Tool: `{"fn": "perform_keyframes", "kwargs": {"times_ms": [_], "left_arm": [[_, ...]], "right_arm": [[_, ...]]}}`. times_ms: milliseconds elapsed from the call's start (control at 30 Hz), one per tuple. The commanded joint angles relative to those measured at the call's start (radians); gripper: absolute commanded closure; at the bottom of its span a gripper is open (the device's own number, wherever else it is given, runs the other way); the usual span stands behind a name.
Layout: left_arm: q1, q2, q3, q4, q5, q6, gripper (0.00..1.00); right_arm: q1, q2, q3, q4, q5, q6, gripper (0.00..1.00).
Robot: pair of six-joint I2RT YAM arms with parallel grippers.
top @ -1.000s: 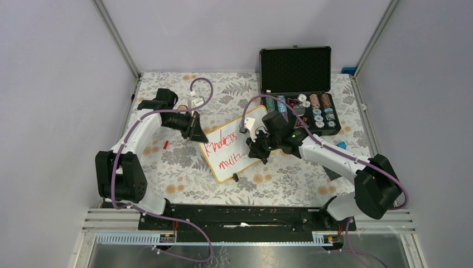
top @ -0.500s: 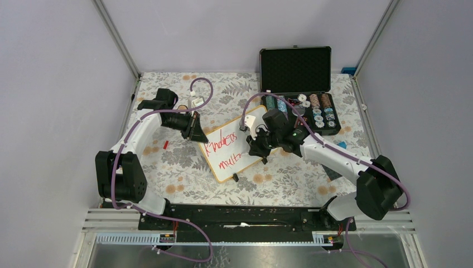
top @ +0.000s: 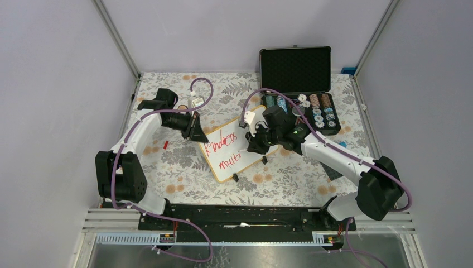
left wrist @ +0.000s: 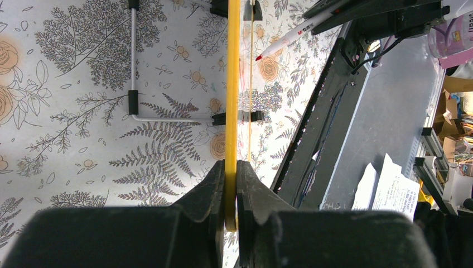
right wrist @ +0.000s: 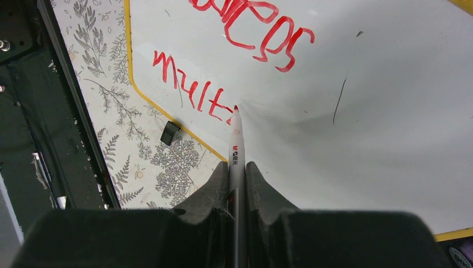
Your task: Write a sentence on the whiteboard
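Writing step in hand: the second line of the sentence (right wrist: 192, 89) is under way. The red lettering reads about "Kindness" above and "mult" below, so the lower word looks roughly half done.
Whiteboard location: the whiteboard (top: 231, 148) sits on the floral table cover (top: 167, 167) between the two arms, turned diagonally, with its far-left corner at the left gripper (top: 195, 127).
Left gripper: jaws drawn in narrow on the board's yellow rim, seen edge-on in the left wrist view, bracing the board.
Right gripper: the right gripper (right wrist: 237, 167) is clamped on the barrel of the marker (right wrist: 236, 151), uncapped, red tip pointing forward.
Marker tip: at the end of "mult", just beside the last red stroke. Whether it touches the surface cannot be told.
Next move: calls for small strokes carried rightward along the lower line under light, even pressure. Bare white surface lies to the right of the tip.
Caution: a heavy push could slide or tip the board, so the left clamp must hold the rim firmly.
Surroundings: an open black case (top: 295, 70) stands beyond the board's far-right corner.
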Motion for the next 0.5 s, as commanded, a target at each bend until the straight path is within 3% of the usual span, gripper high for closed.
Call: {"fn": "perform_keyframes", "kwargs": {"times_ms": [0, 467], "left_arm": [[-0.032, 0.016, -0.001, 0.018, -0.054, 0.040, 1.00], [-0.032, 0.014, -0.003, 0.018, -0.057, 0.040, 1.00]], "right_arm": [[-0.005, 0.019, 0.041, 0.033, -0.012, -0.002, 1.00], [-0.005, 0.015, 0.022, 0.041, -0.013, -0.002, 1.00]]}}
